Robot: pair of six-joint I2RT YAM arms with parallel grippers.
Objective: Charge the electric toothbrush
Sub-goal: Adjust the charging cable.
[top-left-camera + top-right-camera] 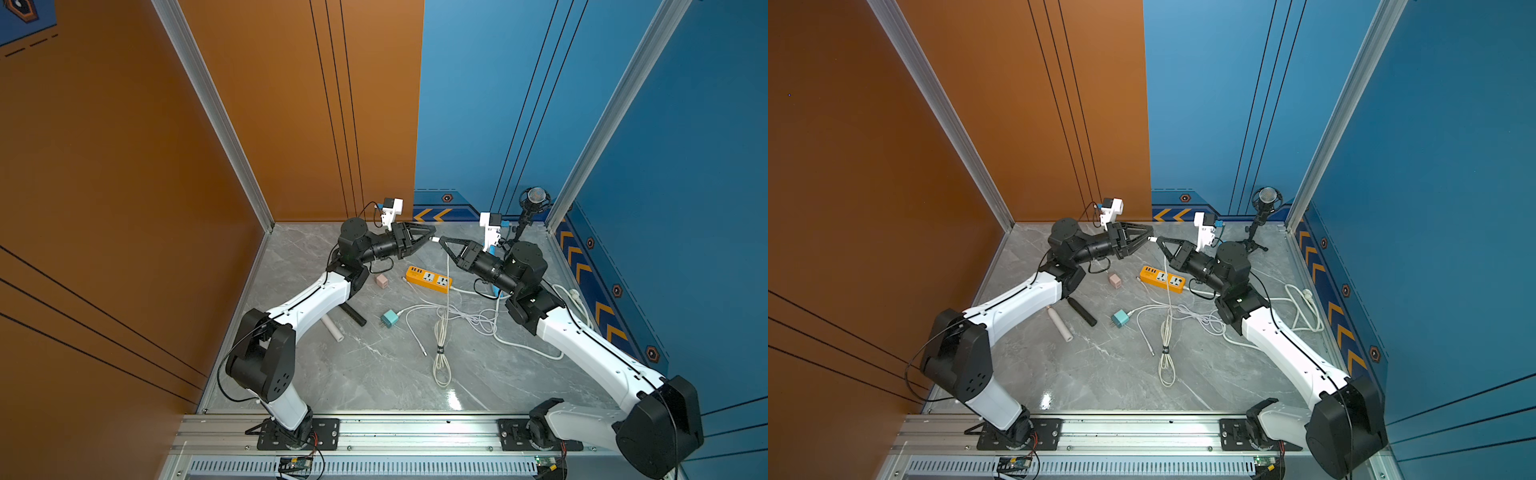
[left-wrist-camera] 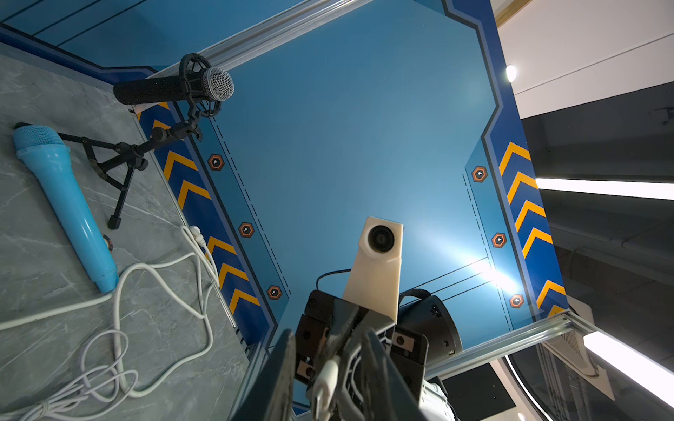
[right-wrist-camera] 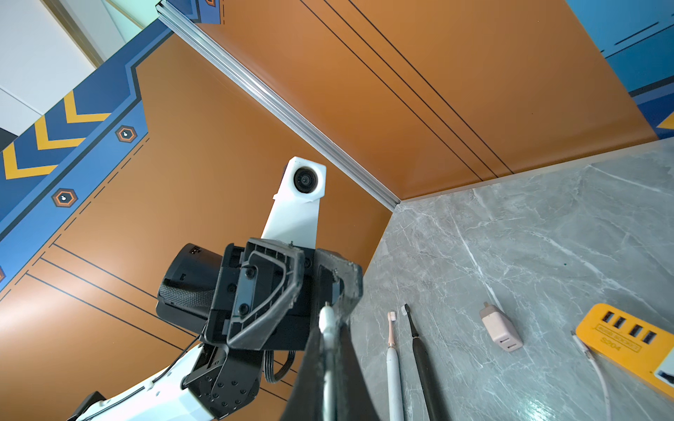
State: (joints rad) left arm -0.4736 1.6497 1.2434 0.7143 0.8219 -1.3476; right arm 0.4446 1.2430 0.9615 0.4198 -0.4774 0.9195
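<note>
Above the grey tabletop (image 1: 374, 374), two robot arms are meeting nose to nose. The right tool (image 1: 441, 240) is pinching a white cable (image 1: 447, 286) just behind its plug (image 3: 325, 317), jaws shut tight, with the slack hanging down to a tied bundle. The left tool (image 1: 432, 235) is standing partly open, its jaws flanking the plug without visibly pressing on it. Two toothbrushes, a pale one (image 3: 393, 361) and a black one (image 3: 421, 357), are lying side by side on the tabletop near the left arm. Neither is being touched, and both are lying apart from the orange power strip (image 1: 428, 279).

This is looking like a handover of the plug. Done well, the left tool would be closing squarely on the plug's body and leaving its metal tip free. The right tool would be holding firm until that grip is sure. Letting go early would be risking a drop into the tangle below.

Which toothbrush is being charged is not showing. The right wrist view is cutting off both handles, and no charging socket is visible on either. The cable's far end is disappearing among the white loops.
</note>
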